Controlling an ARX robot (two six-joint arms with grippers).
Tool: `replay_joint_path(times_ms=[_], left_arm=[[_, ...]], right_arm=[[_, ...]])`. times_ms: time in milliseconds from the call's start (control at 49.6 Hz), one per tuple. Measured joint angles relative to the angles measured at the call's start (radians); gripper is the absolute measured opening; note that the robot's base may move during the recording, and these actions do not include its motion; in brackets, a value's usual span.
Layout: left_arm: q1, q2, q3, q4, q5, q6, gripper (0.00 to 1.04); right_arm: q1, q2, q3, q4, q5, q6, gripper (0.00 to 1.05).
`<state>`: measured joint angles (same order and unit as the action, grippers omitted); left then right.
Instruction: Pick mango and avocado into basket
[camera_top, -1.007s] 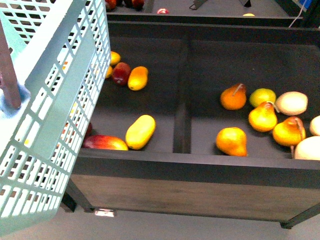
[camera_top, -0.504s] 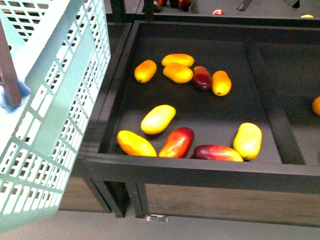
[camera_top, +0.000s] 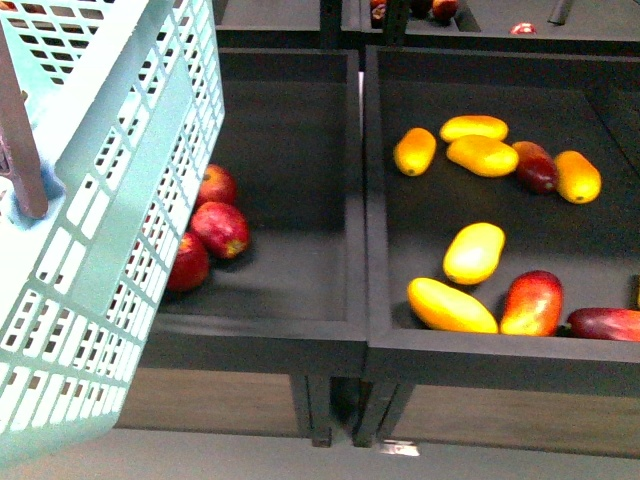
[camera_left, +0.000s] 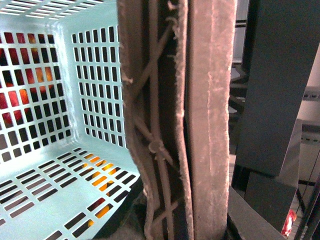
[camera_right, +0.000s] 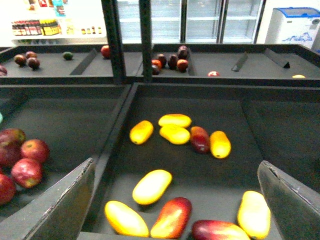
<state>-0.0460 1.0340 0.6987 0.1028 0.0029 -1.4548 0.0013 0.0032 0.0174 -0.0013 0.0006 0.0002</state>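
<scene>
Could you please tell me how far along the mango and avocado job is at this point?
Done: nothing yet. The basket shows a bare slotted floor with no fruit in it. In hand: the right gripper is open and empty, facing the bin where a yellow mango lies close by, untouched. Left: picking that mango, then the avocado, which I cannot pick out with certainty in these views.

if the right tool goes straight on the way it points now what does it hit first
Likely the mango bin: the open right tool aims at its dark floor near the pale yellow mango. Nothing stands between, though depth is unclear.
</scene>
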Motion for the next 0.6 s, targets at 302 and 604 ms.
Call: replay_joint_path(times_ms=[302,604], left_arm=[[0.0,0.0,0.0,0.0,-0.002,0.002,0.18],[0.012,0.0,0.0,0.0,-0.029,0.015,0.18]], right_arm=[[0.0,0.0,0.0,0.0,0.0,0.0,0.96],[-0.001,0.0,0.0,0.0,-0.006,0.0,0.96]])
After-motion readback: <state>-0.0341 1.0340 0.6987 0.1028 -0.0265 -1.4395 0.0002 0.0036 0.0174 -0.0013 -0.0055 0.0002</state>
